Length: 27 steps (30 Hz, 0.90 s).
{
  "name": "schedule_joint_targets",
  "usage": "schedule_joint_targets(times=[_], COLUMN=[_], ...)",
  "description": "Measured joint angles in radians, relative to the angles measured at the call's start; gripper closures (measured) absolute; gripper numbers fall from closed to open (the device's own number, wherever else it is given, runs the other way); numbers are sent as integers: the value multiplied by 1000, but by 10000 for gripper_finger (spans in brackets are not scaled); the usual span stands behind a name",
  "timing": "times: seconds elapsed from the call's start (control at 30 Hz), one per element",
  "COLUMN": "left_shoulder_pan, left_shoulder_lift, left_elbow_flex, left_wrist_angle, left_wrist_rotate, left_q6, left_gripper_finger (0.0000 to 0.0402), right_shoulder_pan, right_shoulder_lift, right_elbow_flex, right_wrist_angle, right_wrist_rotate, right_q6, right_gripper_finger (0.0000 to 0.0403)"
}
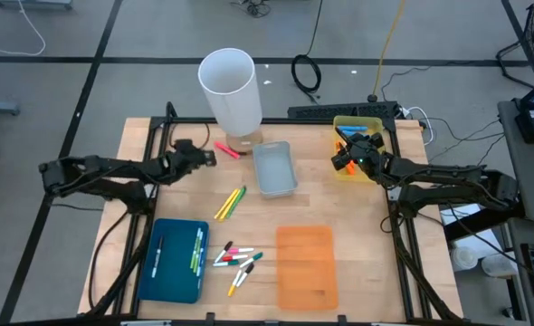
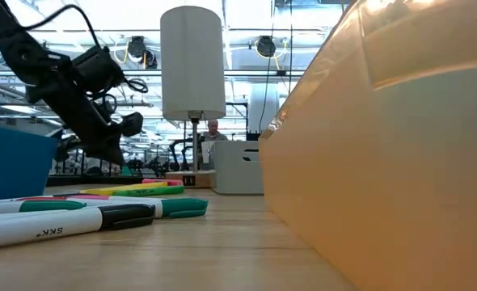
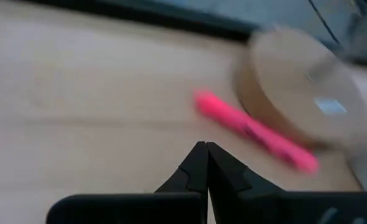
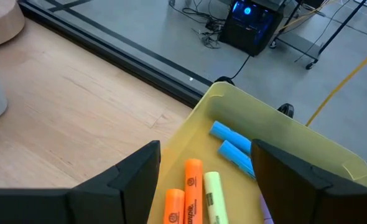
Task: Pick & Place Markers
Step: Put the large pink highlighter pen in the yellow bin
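A pink marker [image 1: 226,149] lies flat on the table beside the white cylinder's wooden base [image 3: 301,93]. My left gripper [image 1: 205,156] is shut and sits just short of the pink marker [image 3: 252,132], touching nothing; its fingertips [image 3: 205,149] meet. My right gripper [image 1: 348,156] is open above the yellow tray [image 1: 373,124]. Between its fingers [image 4: 205,168] I see orange [image 4: 193,180], yellow [image 4: 214,196] and blue markers [image 4: 230,140] lying in that tray. Two yellow markers and a green one [image 1: 231,202] lie mid-table. Several white-bodied markers [image 1: 237,260] lie near the front edge.
The tall white cylinder [image 1: 231,86] stands at the far side, with a grey tray [image 1: 274,168] to its right. A blue tray [image 1: 172,260] holding a few markers and an orange tray [image 1: 306,265] sit near the front. A person [image 2: 213,129] shows in the room behind.
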Motion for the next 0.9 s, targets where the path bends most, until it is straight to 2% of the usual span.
schedule_joint_targets(times=[0.1,0.27,0.33,0.57,0.73,0.9], left_shoulder_pan=[83,196,219,220,204,201], left_shoulder_lift=[11,86,134,360,497,552], left_elbow_flex=[-1,0,12,156,289,363], left_wrist_angle=[63,266,307,310,302,147], left_wrist_rotate=[-22,145,167,229,218,265], left_q6=[44,104,105,131,183,205], left_gripper_finger=[400,401,401,401,401,401], right_shoulder_pan=[0,0,0,0,0,0], right_shoulder_lift=[0,0,0,0,0,0], right_elbow_flex=[0,0,0,0,0,0], right_wrist_angle=[1,18,24,27,26,26], right_wrist_rotate=[-16,-45,-50,-50,-50,-50], right_q6=[1,2,2,2,1,-2], right_gripper_finger=[165,165,165,165,165,165])
